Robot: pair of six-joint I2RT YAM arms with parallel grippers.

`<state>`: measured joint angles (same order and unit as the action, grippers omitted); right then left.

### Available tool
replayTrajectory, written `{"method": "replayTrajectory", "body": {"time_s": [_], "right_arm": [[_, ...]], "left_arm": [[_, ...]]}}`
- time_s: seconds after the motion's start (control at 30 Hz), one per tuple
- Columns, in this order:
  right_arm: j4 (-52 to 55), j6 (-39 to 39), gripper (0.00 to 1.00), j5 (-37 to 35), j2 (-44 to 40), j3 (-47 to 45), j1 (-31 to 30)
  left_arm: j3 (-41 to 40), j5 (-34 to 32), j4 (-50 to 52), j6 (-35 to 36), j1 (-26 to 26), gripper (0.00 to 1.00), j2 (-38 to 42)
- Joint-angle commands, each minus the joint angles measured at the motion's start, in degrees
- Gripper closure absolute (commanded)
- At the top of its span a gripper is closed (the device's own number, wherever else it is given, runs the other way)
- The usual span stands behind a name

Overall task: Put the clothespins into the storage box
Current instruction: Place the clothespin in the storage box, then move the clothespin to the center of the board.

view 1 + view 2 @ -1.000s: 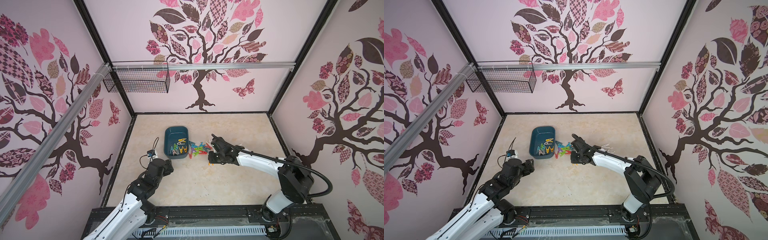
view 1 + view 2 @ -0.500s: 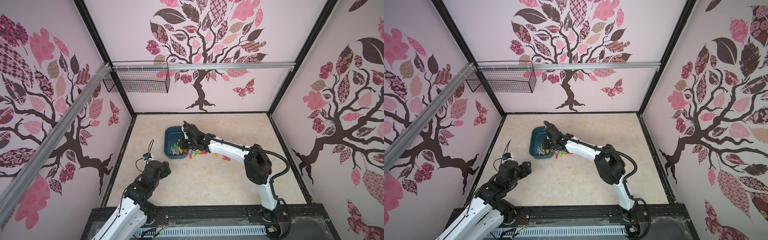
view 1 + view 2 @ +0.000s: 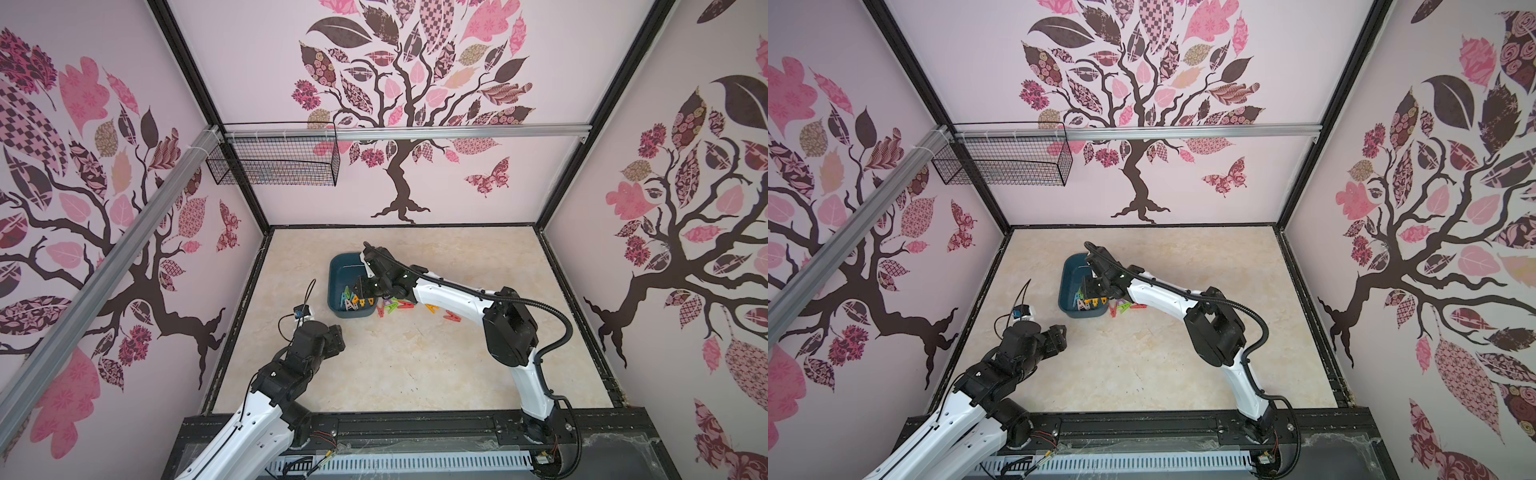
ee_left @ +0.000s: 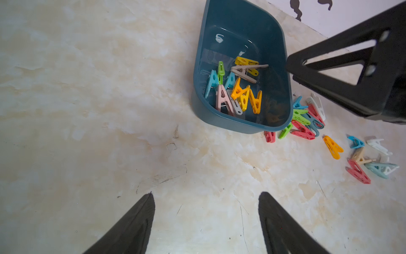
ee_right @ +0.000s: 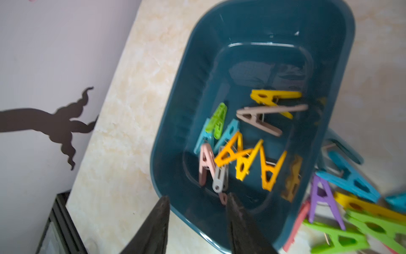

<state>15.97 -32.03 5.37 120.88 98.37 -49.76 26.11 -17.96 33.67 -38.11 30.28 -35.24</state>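
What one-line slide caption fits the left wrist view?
Open left hand above the table, facing the storage box holding clothespins, more scattered beside it.

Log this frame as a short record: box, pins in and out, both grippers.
storage box: dark teal, upright on the table
clothespins in box: about ten, mixed colours, at the robot-side end
clothespins on table: heap beside the box's outer wall, more scattered beyond
left gripper: open, empty, above bare table
right gripper: open, empty, over the box
task: unfinished
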Motion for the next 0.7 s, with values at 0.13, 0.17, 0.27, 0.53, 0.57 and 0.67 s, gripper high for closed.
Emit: {"method": "replayTrajectory", "body": {"time_s": [0.13, 0.17, 0.27, 0.53, 0.57, 0.67], "right_arm": [[-4.18, 0.17, 0.49, -4.67, -16.27, -15.56, 1.40], [-4.45, 0.05, 0.49, -5.16, -18.18, -18.27, 1.99], [-4.92, -0.31, 0.47, -6.91, -24.11, -26.56, 4.27], [-2.81, 2.10, 0.43, -10.35, -36.17, -44.90, 14.80], [-2.71, 2.45, 0.43, -10.09, -37.07, -46.48, 16.91], [-2.31, 3.23, 0.42, -9.26, -39.88, -49.58, 21.68]], "left_arm": [[1.40, -4.58, -1.94, 4.49, 7.51, 0.23, -3.28], [1.40, -4.29, -2.87, 4.79, 7.89, 0.23, -3.77], [1.81, -2.44, -5.53, 5.77, 8.39, 0.23, -6.12], [5.62, -4.36, -12.74, 11.20, 16.72, 0.22, -17.22], [6.30, -4.12, -14.08, 11.71, 18.08, 0.22, -19.40], [8.69, -1.72, -19.07, 13.83, 21.97, 0.23, -26.89]]}}
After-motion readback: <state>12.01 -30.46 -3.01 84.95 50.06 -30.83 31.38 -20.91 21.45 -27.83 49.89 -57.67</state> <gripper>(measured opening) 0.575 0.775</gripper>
